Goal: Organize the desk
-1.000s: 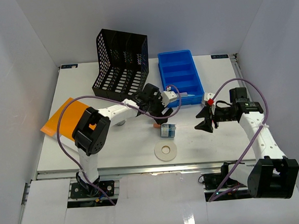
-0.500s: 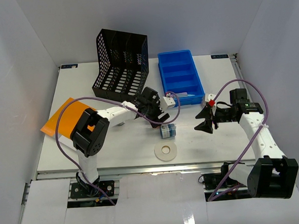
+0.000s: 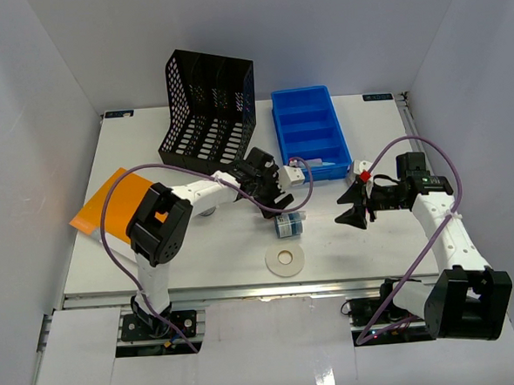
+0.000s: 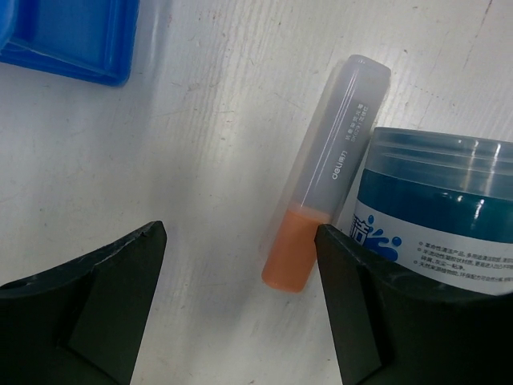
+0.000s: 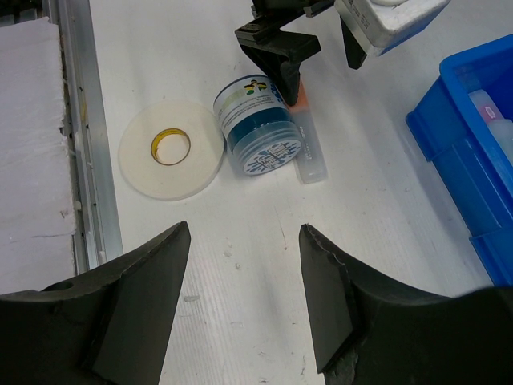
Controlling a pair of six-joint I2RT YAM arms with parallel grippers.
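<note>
On the white desk [image 3: 199, 248] lies a tube [image 4: 325, 184] with a clear cap and an orange end, touching a round blue-lidded container [image 4: 437, 192] lying on its side. My left gripper [image 4: 240, 233] is open just above the desk. The tube's orange end sits between the jaws, close to the right finger [image 4: 361, 305]. In the top view the left gripper [image 3: 278, 202] hangs over the container [image 3: 288, 225]. My right gripper [image 3: 350, 215] hovers to the right of them, open and empty. Seen from the right wrist, that gripper [image 5: 244, 233] faces the tube [image 5: 307, 152] and container [image 5: 258, 124].
A white tape roll [image 3: 285, 261] lies near the front edge. A blue compartment tray [image 3: 310, 132] and a black mesh file rack [image 3: 206, 108] stand at the back. An orange folder [image 3: 109, 201] lies at the left.
My left gripper has shifted slightly toward the tube and container, covering the orange end in the top view, and its jaws have narrowed a little. The right arm has not moved.
</note>
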